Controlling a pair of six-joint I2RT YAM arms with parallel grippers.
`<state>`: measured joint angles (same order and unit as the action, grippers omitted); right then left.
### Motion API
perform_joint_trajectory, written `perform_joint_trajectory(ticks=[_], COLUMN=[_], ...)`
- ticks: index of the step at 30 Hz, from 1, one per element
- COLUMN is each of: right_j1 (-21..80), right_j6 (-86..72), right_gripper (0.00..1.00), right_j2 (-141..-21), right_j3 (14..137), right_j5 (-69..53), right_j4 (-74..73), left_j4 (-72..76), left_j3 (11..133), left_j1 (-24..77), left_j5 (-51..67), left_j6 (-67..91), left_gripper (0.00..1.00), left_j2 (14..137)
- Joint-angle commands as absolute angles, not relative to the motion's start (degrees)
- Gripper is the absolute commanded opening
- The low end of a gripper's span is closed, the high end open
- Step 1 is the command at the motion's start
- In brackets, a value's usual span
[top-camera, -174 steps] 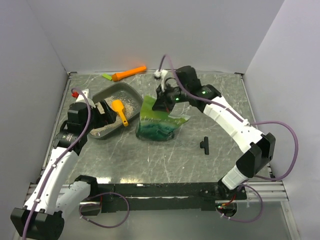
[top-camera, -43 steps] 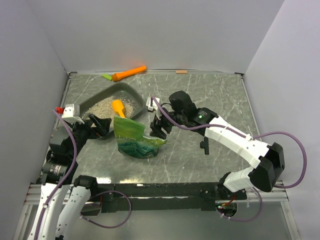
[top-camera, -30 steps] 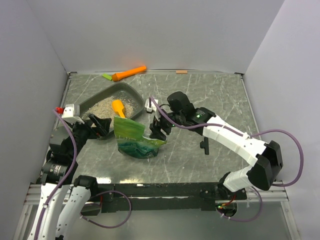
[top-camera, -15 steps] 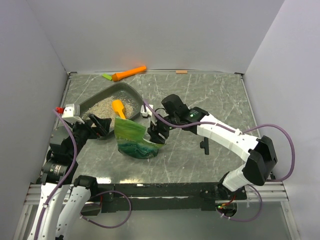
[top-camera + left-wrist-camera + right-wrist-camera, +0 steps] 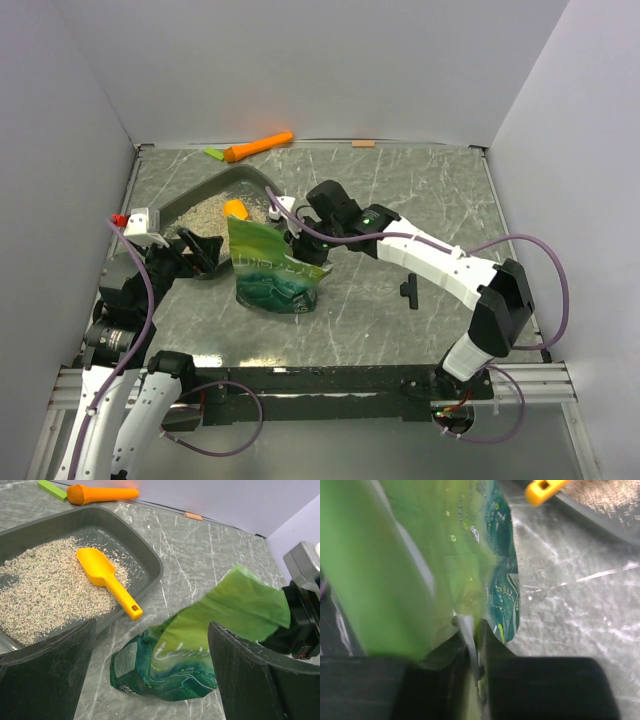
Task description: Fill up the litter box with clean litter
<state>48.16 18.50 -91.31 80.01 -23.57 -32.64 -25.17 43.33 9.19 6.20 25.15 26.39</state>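
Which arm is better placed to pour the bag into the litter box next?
Right: the right gripper pinches the bag's top beside the litter box; the left gripper is open, empty.

Green bag: stands on the table, glossy and much crinkled. The lower part is dark teal with white lettering. The upper part is pale green, with the top flap raised.

Yellow scoop: lies beyond the bag, bowl up. Its handle points back toward the bag, and the handle's end is near the bag but apart from it.

Orange cylinder: lies at the far edge, along the foot of the back wall. A small green strip sits just beside its left end; I cannot tell whether they touch.

Tan tab: small, at the foot of the back wall, right of the cylinder and well apart from it.

Black T-shaped part: lies alone, right of the bag and apart from it.

Table top: grey, marbled with pale veins.
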Motion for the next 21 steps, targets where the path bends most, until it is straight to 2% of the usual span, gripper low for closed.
perform_joint_trajectory(ticks=[1, 6, 13, 21], right_j1=[48.3, 48.3, 48.3, 48.3], right_j6=[17.5, 15.3, 10.1, 9.1], right_gripper=[0.00, 0.00, 0.00, 0.00], right_j2=[-92.9, -91.7, -86.1, -83.7], right_j3=[83.9, 84.1, 80.0, 77.0], right_j5=[-18.6, -12.5, 3.4, -1.1], right_j4=[-33.7, -31.3, -25.0, -24.8], left_j4=[-24.5, -24.7, -24.6, -24.6], left_j3=[43.2, 43.2, 43.2, 43.2], left_j1=[9.1, 9.1, 9.1, 9.1], left_j5=[6.2, 6.3, 6.3, 6.3], left_j6=[25.0, 25.0, 25.0, 25.0], left_gripper=[0.97, 0.97, 0.97, 0.97], left_j2=[26.2, 26.3, 26.3, 26.5])
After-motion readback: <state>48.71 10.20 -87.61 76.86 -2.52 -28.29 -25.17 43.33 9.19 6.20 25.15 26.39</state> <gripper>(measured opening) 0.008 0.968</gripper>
